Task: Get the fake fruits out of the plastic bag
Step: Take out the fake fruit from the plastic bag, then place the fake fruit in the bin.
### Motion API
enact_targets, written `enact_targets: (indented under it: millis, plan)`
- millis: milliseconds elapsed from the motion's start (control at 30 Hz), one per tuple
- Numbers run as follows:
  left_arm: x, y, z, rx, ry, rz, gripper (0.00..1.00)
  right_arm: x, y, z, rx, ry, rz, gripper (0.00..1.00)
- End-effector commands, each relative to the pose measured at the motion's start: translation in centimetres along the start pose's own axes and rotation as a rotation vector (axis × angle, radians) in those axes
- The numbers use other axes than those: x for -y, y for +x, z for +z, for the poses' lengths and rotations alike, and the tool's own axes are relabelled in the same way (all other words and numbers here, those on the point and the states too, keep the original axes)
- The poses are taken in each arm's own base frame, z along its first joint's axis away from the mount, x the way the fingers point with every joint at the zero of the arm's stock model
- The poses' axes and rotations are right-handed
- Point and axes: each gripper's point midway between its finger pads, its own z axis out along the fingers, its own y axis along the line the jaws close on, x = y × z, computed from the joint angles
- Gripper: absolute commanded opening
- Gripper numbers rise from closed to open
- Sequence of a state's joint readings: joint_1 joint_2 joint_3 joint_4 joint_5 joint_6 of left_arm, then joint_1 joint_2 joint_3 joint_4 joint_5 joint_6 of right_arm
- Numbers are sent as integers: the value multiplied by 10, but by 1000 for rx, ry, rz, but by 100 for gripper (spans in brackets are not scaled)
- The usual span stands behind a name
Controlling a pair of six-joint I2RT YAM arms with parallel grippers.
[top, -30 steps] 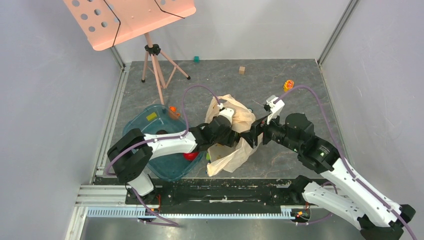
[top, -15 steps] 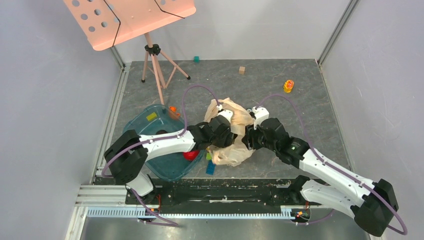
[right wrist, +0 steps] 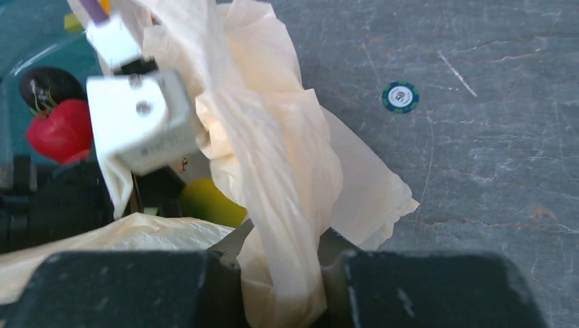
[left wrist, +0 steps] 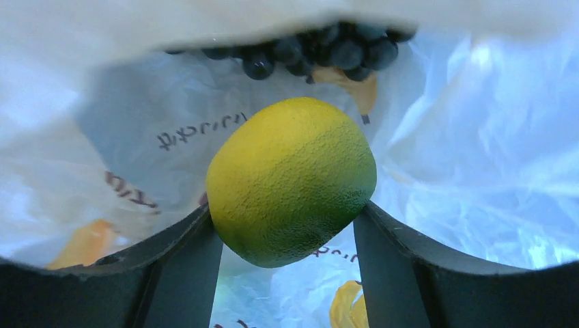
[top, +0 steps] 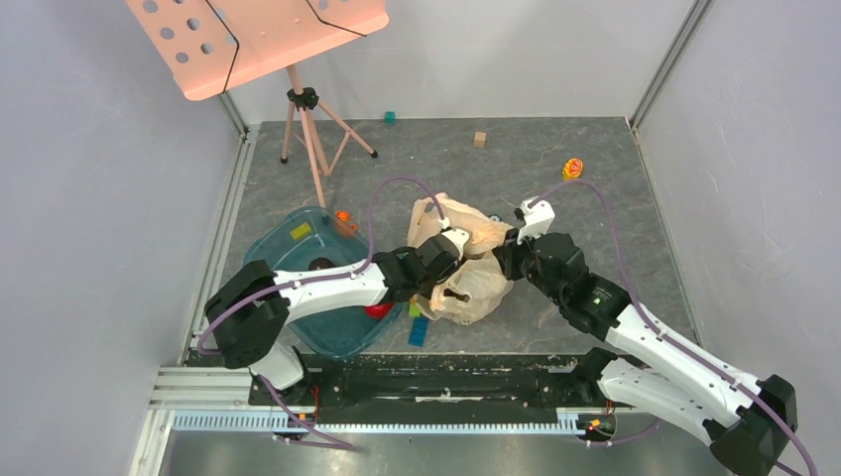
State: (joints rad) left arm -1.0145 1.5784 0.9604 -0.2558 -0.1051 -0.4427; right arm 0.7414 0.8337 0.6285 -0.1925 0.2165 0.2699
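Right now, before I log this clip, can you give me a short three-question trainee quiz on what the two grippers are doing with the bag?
1. True or false: the right gripper is pinching a fold of the plastic bag.
2. What sits between the fingers of the left gripper? A) nothing at all B) a yellow-green fruit C) only bag plastic
3. Fill in: inside the bag, beyond that fruit, lies a bunch of dark ____.
Key: 1 true; 2 B; 3 grapes.
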Motion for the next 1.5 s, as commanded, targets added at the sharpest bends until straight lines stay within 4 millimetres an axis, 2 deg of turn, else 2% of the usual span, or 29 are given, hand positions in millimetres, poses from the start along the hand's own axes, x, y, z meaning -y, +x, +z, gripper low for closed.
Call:
enact_targets:
  millis: [0, 167, 300, 400, 533, 633, 767, 933, 1000, 1100, 1167, 1367, 1467]
  plan:
    - [17, 4, -12, 13, 59, 85, 46, 4, -46, -4, 135, 55, 46, 14]
    - [15, 12, -17, 18, 58, 100, 45, 6, -51, -5, 157, 70, 69, 12]
    - [16, -1, -33, 100, 72, 66, 45, 11, -37, -4, 126, 87, 56, 10]
    - [18, -24, -52, 209, 80, 30, 46, 15, -17, -3, 92, 85, 39, 8]
    - [16, -58, -80, 355, 68, -16, 47, 6, 8, -5, 42, -6, -21, 6]
    - [20, -74, -99, 426, 99, -31, 48, 5, 22, -7, 16, -32, -42, 6]
    - [30, -86, -126, 480, 172, -28, 48, 12, 27, -11, 18, -3, -44, 6]
    - [33, -91, -166, 544, 239, -29, 53, 15, 19, -14, 40, 15, -41, 6]
    - [24, -89, -178, 552, 214, -39, 55, 16, 15, -16, 48, 20, -40, 6]
    - [-2, -78, -188, 551, 124, -73, 55, 16, 12, -17, 51, 21, -43, 6]
    - [-25, -68, -191, 549, 52, -114, 55, 15, 9, -19, 57, 20, -42, 6]
    - [-116, -27, -184, 482, -260, -334, 54, 16, 9, -20, 61, 23, -42, 7]
    - [-146, -14, -181, 452, -376, -407, 55, 15, 10, -19, 56, 17, -39, 7]
